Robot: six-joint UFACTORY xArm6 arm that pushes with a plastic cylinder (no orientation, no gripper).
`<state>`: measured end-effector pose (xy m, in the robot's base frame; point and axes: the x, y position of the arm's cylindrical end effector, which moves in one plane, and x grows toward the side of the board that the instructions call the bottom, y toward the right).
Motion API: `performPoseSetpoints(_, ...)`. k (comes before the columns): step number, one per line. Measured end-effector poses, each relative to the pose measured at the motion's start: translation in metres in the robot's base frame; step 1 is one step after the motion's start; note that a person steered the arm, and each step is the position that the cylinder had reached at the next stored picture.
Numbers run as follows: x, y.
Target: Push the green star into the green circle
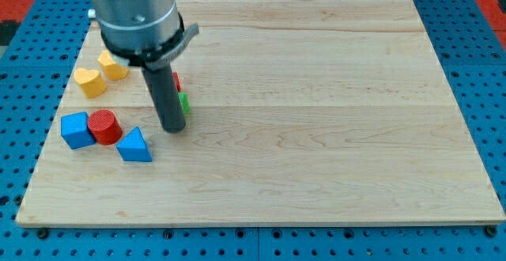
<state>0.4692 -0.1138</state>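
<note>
My tip [173,128] rests on the wooden board at the view's left of centre. A green block [183,103] shows only as a sliver at the rod's right side, just above the tip; its shape cannot be made out. A red block [177,81] peeks out above it, also mostly hidden by the rod. No second green block shows; the rod and arm may hide it.
At the view's left sit a yellow block [112,66], a yellow heart-like block [90,81], a blue cube [77,130], a red cylinder [104,126] and a blue triangle [134,145]. The board [316,119] lies on a blue pegboard.
</note>
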Motion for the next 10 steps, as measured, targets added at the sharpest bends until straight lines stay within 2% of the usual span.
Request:
performPoseSetpoints(1,0.037,0.006)
performPoseSetpoints(2,0.008,-0.023)
performPoseSetpoints(3,-0.034,-0.027)
performPoseSetpoints(4,-0.053,0.029)
performPoseSetpoints(5,-0.118,0.044)
performPoseSetpoints(6,-0.118,0.064)
performPoseSetpoints(7,-0.084,0.111)
performPoseSetpoints(8,-0.13,0.129)
performPoseSetpoints(10,-0.185,-0.031)
